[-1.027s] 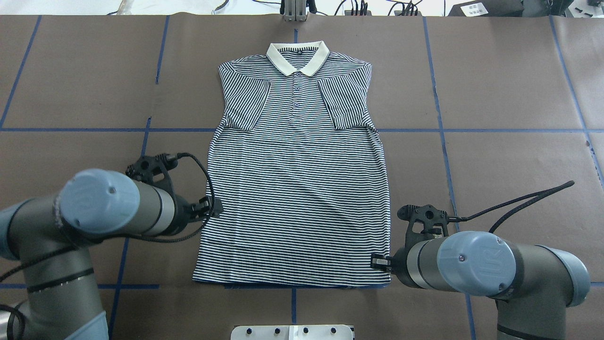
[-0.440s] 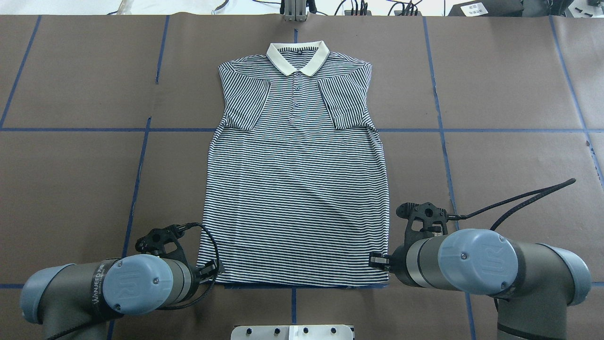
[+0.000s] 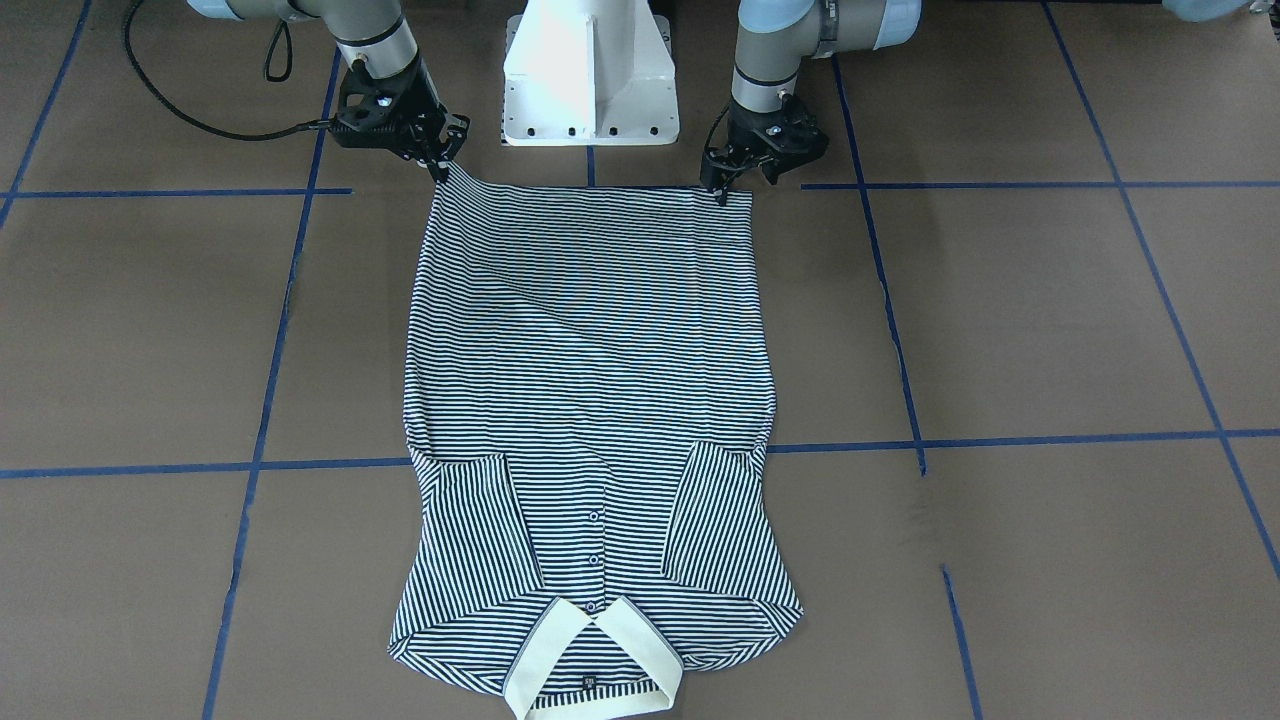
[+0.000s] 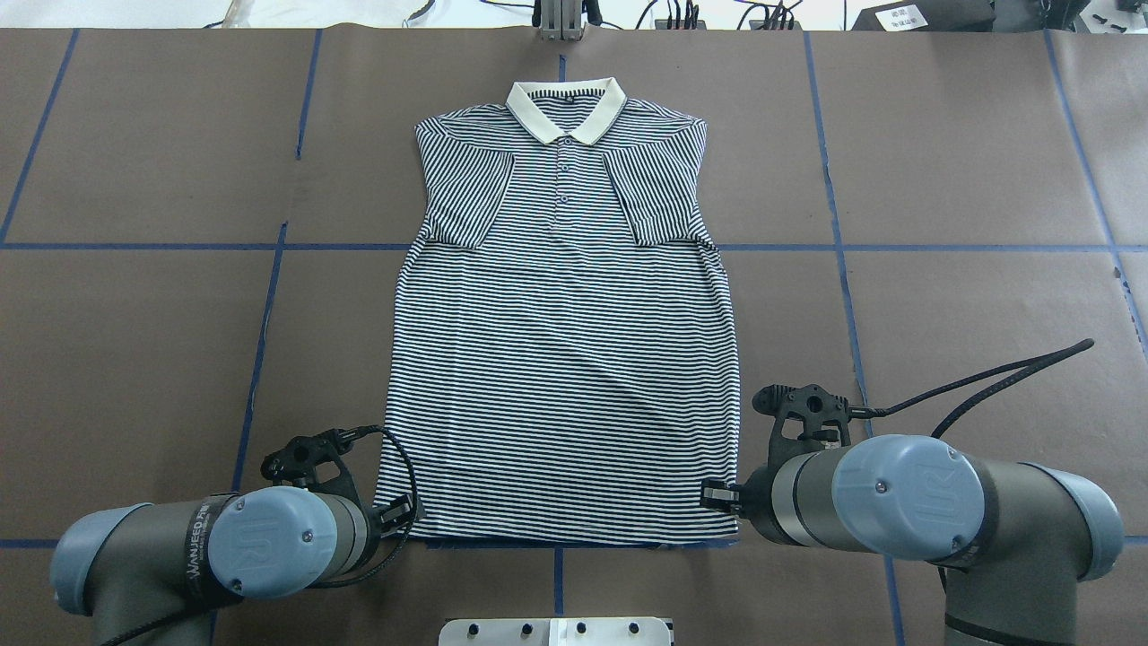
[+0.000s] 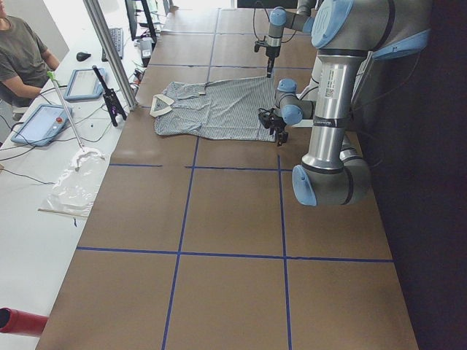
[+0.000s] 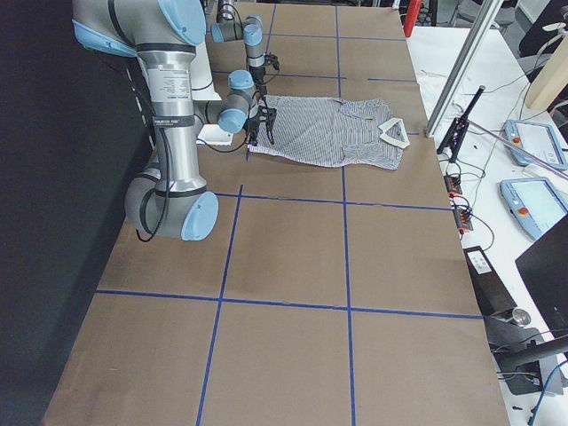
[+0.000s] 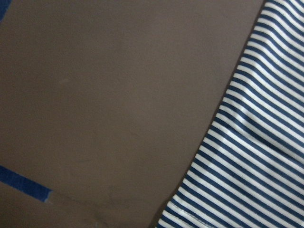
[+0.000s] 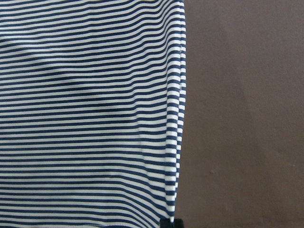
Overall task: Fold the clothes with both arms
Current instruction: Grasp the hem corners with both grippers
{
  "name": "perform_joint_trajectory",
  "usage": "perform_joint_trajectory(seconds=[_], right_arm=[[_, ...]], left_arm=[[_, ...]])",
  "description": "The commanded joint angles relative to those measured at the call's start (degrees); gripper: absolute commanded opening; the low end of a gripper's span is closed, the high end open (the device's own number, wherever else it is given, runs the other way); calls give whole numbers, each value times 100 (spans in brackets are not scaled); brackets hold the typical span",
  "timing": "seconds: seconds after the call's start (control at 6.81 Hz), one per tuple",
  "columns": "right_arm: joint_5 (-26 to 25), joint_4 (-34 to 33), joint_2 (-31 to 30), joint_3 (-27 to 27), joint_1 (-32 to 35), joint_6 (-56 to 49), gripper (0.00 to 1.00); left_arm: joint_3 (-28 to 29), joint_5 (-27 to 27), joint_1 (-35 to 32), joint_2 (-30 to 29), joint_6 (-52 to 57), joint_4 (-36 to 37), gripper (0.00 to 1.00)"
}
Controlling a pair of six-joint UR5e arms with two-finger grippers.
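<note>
The striped polo shirt (image 4: 560, 359) lies flat and face up on the brown table, sleeves folded in, cream collar (image 4: 565, 108) at the far side; it also shows in the front view (image 3: 590, 350). My right gripper (image 3: 441, 170) is at the shirt's near right hem corner, which rises to a small peak between the fingers; it looks shut on that corner, and a dark fingertip (image 8: 171, 223) shows at the hem edge. My left gripper (image 3: 722, 192) is at the near left hem corner (image 4: 387, 525), tips down at the cloth edge. No fingers show in the left wrist view; it looks open.
The white pedestal (image 3: 590, 70) stands just behind the hem between both arms. Blue tape lines (image 4: 269, 305) grid the table. An operator (image 5: 22, 58) sits at a side bench with tablets (image 5: 87, 82) beyond the collar end.
My left arm has swung back toward the robot along the shirt's left edge, from mid-length to the hem corner, then settled. The right arm and the shirt have stayed put.
</note>
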Motion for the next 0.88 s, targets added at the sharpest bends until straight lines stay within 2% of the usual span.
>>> perform_joint_trajectory(seconds=[0.0,0.15,0.44,0.59,0.73], right_arm=[[-1,0,-17,-7,0,0,0],[-1,0,-17,-15,0,0,0],[-1,0,-17,-16,0,0,0],[8,0,-17,-16,0,0,0],[8,0,-26,-16,0,0,0]], left_arm=[[24,19,-23,-5,-3,3,84],[24,19,-23,-13,-47,3,69],[24,36,-23,-22,-47,3,19],[24,36,-31,-31,-39,3,2],[-3,28,-32,-31,-38,3,0]])
